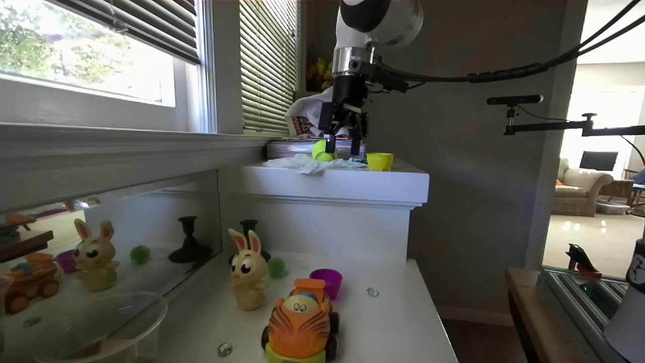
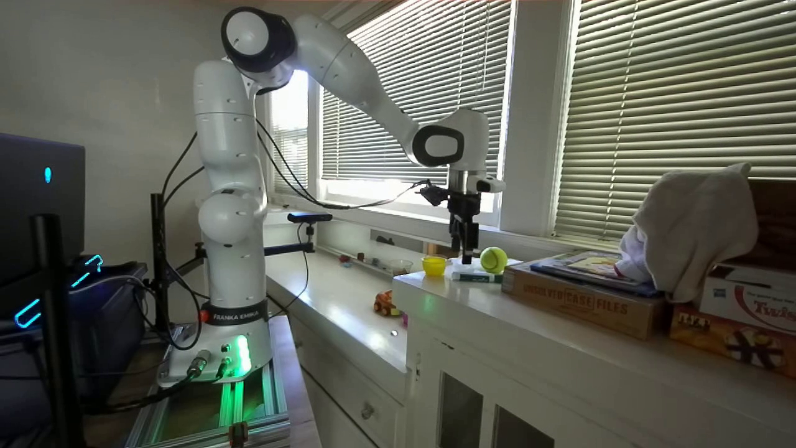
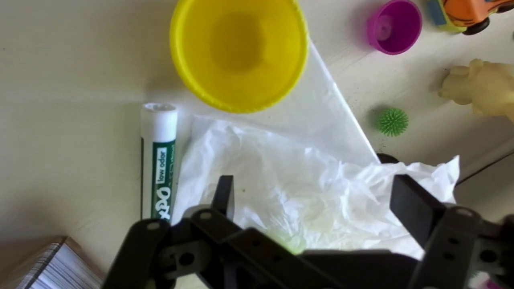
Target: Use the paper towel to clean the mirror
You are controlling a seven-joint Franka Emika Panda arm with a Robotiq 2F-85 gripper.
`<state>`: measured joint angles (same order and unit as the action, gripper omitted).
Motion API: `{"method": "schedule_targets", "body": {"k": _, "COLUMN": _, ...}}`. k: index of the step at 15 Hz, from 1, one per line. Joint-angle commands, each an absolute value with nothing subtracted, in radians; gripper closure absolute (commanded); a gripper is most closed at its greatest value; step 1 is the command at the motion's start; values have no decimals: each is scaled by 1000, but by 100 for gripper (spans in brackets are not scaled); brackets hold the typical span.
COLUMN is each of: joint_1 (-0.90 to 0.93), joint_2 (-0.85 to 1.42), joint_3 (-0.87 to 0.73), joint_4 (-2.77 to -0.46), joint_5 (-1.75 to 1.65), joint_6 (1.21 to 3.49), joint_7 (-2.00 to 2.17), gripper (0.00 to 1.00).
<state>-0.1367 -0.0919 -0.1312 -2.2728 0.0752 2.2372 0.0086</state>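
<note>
wrist view shows the tool (image 3: 313, 194) spread wide, holding nothing, with the crumpled paper towel (image 3: 277, 168) lying on the bench (image 3: 80, 72) directly below, its visible length running roughly from jaw to jaw.

Wrist view: downward, close above the cabinet top (image 3: 72, 80). Exterior views: farther back, from different sides, sharing the arm (image 2: 348, 68).

Yellow cup (image 3: 239, 48), marker (image 3: 160, 160) and tennis ball (image 2: 494, 260)
</note>
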Motion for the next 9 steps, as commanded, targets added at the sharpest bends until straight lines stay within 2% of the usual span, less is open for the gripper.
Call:
{"method": "schedule_targets", "body": {"k": 1, "joint_1": -135, "joint_2": -58, "joint_3": -129, "joint_4": -2259, "joint_5": 56, "joint_6": 2274, "joint_7": 41, "gripper": 0}}
{"method": "schedule_targets", "body": {"k": 7, "joint_1": -130, "joint_2": -28, "joint_3": -123, "joint_4": -2255, "joint_5": 36, "joint_6": 2267, "joint_7": 32, "gripper": 0}}
{"method": "schedule_targets", "body": {"k": 8, "joint_1": -130, "joint_2": -26, "joint_3": -122, "joint_4": -2254, "joint_5": 29, "joint_6": 2263, "joint_7": 31, "gripper": 22}}
{"method": "schedule_targets", "body": {"k": 9, "joint_1": -129, "joint_2": -23, "joint_3": -122, "joint_4": -2255, "joint_5": 23, "joint_6": 2263, "joint_7": 30, "gripper": 26}}
